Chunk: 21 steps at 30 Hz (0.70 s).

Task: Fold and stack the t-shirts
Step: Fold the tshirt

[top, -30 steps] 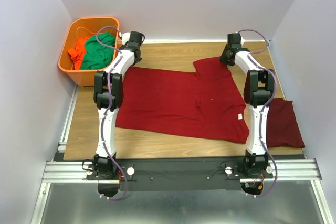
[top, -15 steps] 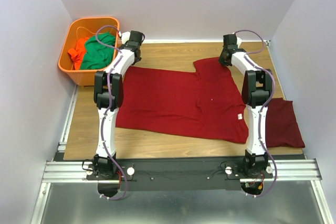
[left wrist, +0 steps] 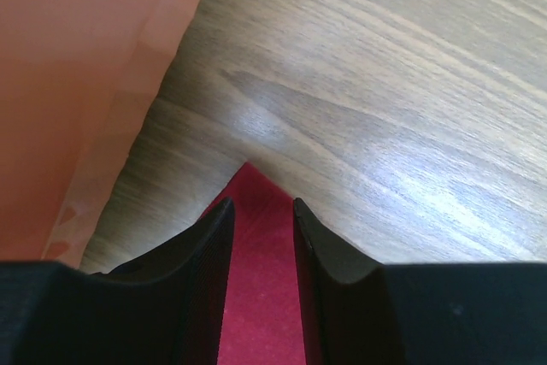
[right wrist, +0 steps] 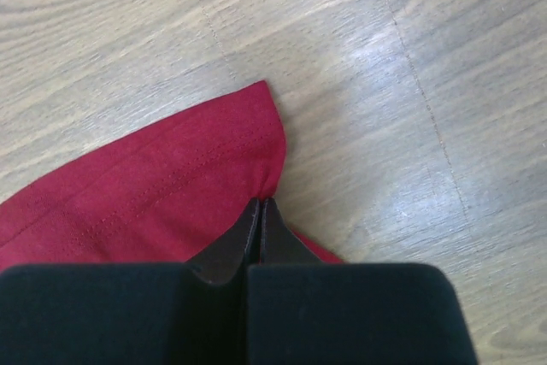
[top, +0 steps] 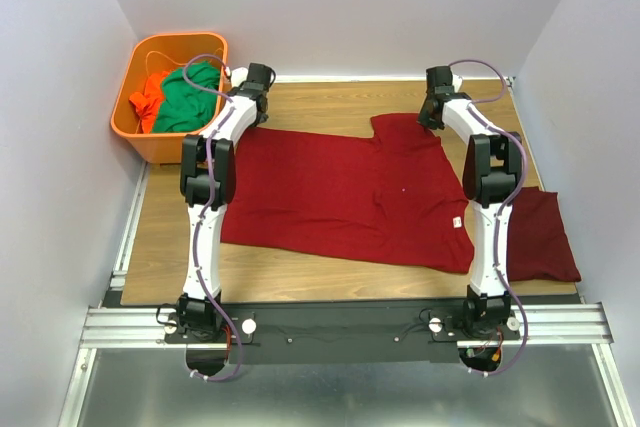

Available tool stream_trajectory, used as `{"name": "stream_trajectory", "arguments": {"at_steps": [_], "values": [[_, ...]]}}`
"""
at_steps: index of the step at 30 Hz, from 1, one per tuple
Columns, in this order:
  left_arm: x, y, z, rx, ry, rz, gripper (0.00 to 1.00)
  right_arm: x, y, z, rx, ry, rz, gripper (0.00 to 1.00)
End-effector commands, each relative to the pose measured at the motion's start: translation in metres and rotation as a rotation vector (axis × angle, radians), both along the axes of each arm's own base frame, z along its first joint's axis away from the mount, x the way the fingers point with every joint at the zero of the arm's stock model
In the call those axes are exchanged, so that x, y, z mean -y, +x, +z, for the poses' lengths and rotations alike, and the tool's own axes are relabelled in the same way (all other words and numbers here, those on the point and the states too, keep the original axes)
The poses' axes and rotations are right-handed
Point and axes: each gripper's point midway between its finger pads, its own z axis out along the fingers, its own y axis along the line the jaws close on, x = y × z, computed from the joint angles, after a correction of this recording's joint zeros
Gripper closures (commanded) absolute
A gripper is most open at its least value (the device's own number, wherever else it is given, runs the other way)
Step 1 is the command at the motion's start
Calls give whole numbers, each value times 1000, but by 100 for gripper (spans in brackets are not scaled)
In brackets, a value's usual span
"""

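A dark red t-shirt point(top: 340, 192) lies spread flat across the middle of the wooden table. A second one point(top: 540, 237) lies folded at the right edge, partly under the right arm. My left gripper point(top: 256, 80) hovers at the spread shirt's far left corner. In the left wrist view the gripper point(left wrist: 261, 211) is open, and the corner of the t-shirt point(left wrist: 256, 288) lies between its fingers. My right gripper point(top: 436, 99) is at the far sleeve. In the right wrist view it point(right wrist: 261, 204) is shut, pinching the hemmed sleeve edge point(right wrist: 171, 185).
An orange basket point(top: 135, 132) with a green garment point(top: 190, 97) and an orange garment point(top: 150, 92) stands at the far left corner. Its orange wall point(left wrist: 77, 66) is close beside the left gripper. White walls enclose the table on three sides.
The right gripper's jaws have closed onto the sleeve edge, and the sleeve tip has shifted slightly. The left gripper stays over the corner, lowered a little.
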Motion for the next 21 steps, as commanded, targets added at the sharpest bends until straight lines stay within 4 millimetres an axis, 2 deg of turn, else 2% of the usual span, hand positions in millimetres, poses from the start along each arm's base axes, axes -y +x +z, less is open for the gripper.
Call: {"name": "stream_trajectory", "arguments": {"at_steps": [1, 9, 12, 17, 21], "values": [[-10, 2, -10, -14, 26, 36, 59, -5, -12, 16, -14, 12, 1, 98], [-6, 3, -16, -20, -1, 34, 64, -7, -13, 28, 6, 17, 12, 98], [-4, 5, -14, -11, -12, 29, 72, -6, -14, 33, 14, 21, 12, 98], [2, 7, -8, 8, -43, 14, 99, -8, -13, 53, 53, 33, 17, 98], [5, 10, 8, 59, -63, 5, 100, -11, -11, 68, 84, 48, 23, 98]]}}
